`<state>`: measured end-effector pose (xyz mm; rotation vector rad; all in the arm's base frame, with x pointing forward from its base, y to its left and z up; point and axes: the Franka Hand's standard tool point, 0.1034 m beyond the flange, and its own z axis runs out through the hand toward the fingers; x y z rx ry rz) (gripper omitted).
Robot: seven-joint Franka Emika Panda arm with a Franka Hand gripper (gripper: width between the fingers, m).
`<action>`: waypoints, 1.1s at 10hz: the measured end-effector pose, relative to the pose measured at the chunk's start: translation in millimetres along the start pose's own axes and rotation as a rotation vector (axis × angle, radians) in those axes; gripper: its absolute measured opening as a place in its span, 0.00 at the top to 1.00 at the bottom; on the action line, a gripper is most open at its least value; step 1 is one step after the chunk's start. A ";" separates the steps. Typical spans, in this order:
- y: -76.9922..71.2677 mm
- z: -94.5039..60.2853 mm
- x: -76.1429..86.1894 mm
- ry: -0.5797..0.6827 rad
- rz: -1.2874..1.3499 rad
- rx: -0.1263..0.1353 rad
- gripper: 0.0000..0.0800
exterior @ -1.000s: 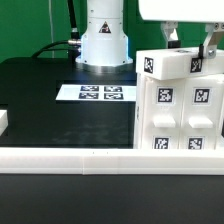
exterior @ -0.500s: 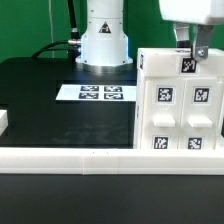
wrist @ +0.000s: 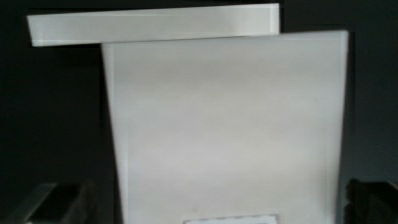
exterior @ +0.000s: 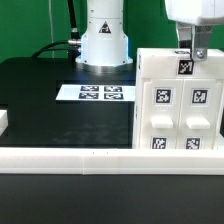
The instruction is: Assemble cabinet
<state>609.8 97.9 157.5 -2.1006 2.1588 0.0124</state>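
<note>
The cabinet [exterior: 178, 100], a large white plastic box, stands upright on the black table [exterior: 45, 90] at the exterior view's right. Its front face carries square black-and-white tags and raised rectangular panels, and it sits just behind the long white rail [exterior: 80, 160] that runs across the table's near edge.

The gripper [exterior: 193, 52] comes straight down from above onto the cabinet's top edge. Its two dark fingers [exterior: 183, 40] flank a long tagged white block spanning that top edge, though whether they actually clamp it cannot be told.

In the wrist view, the cabinet's broad white top [wrist: 222, 120] fills most of the picture, with dark finger tips [wrist: 45, 200] low at either side and a separate white strip [wrist: 157, 24] beyond it.

Farther back, toward the exterior view's left, the marker board [exterior: 100, 93] lies flat on the table in front of the robot's white base [exterior: 104, 40].
</note>
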 end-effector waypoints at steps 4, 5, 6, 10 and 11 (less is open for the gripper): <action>0.5 0.4 -2.1 -0.001 -0.021 -0.001 0.00; 0.6 0.4 -2.7 -0.001 -0.025 -0.001 0.00; 0.7 0.5 -3.2 -0.001 -0.029 -0.001 0.00; 1.2 0.8 -5.5 -0.001 -0.050 -0.001 0.00; 1.3 0.8 -6.1 -0.001 -0.056 -0.002 0.00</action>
